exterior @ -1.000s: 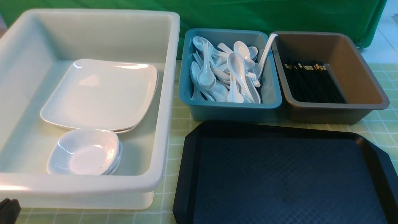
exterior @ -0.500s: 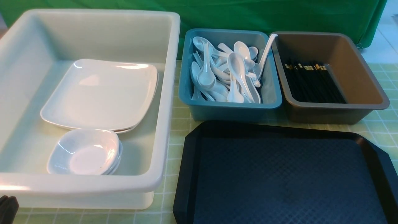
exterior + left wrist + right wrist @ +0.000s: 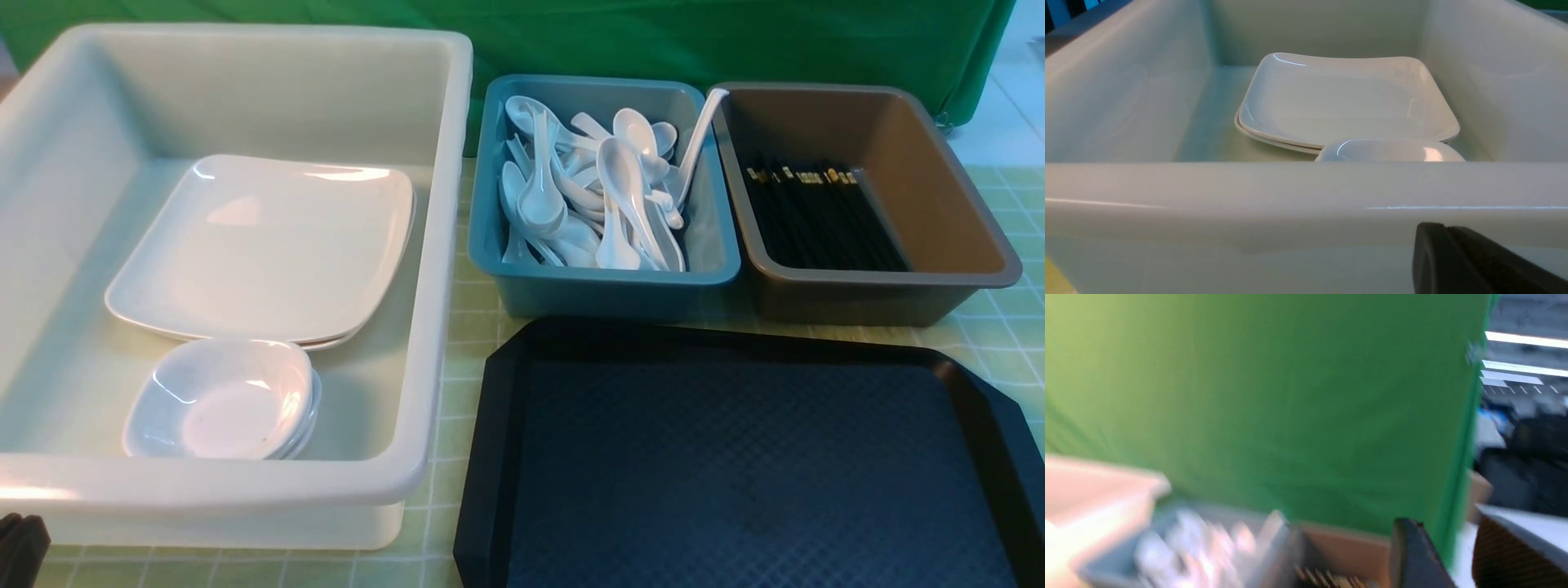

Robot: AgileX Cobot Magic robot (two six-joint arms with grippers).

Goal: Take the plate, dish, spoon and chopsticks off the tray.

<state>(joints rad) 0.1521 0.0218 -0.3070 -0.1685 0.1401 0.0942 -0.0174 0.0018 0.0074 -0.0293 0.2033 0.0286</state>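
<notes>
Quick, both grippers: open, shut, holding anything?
Left gripper: shut, empty, low outside the large white plastic tub.
Right gripper: jaws apart, nothing between them; view is blurred.

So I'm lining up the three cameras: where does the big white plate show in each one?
Front view: the plate lies in the white tub, left half of the picture, beyond the small dishes.
Left wrist view: plate at centre, past the tub's near wall.
Right wrist view: not in it; the picture is blurred.
Shared landmark: the small dishes, just nearer than the plate in the front and left wrist views.
</notes>
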